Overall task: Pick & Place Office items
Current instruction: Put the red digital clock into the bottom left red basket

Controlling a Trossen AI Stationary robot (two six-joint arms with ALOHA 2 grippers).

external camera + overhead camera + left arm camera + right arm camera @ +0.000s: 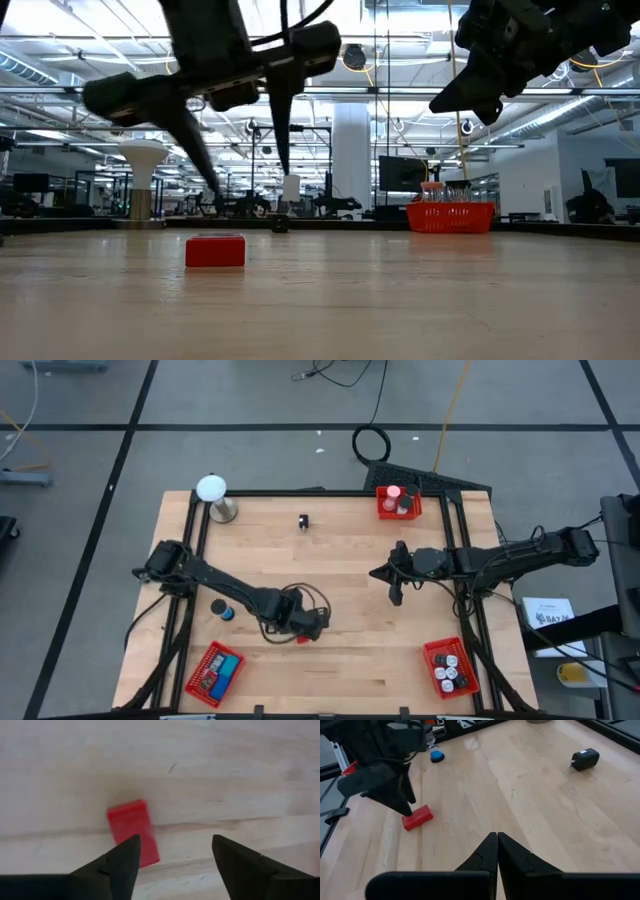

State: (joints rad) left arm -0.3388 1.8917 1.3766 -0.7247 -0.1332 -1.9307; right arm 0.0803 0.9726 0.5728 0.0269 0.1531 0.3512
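Red block (301,639), one small flat piece, lies on the bare wooden table (350,590) toward the near edge, left of centre, resting flat and not held. Directly above it hangs the left gripper (172,857), fingers spread apart with nothing between them; in the left wrist view the block sits partly behind one dark finger (122,865) rather than in the gap. One blue round piece (221,609) lies farther left, beside the left arm, and one black plug adapter sits alone toward the far edge, well apart from both. The right gripper (497,851) hovers over the table's right-centre with its fingers pressed together and empty. Three red mesh baskets stand at the corners: the near-left basket (212,673) holds blue and red pieces too crowded to count, the near-right basket (449,668) holds several small black and white round pieces, and the far-right basket (398,502) holds a few upright pieces, one of them pink-topped. One white ball on a metal stand (213,495) stands at the far-left corner.
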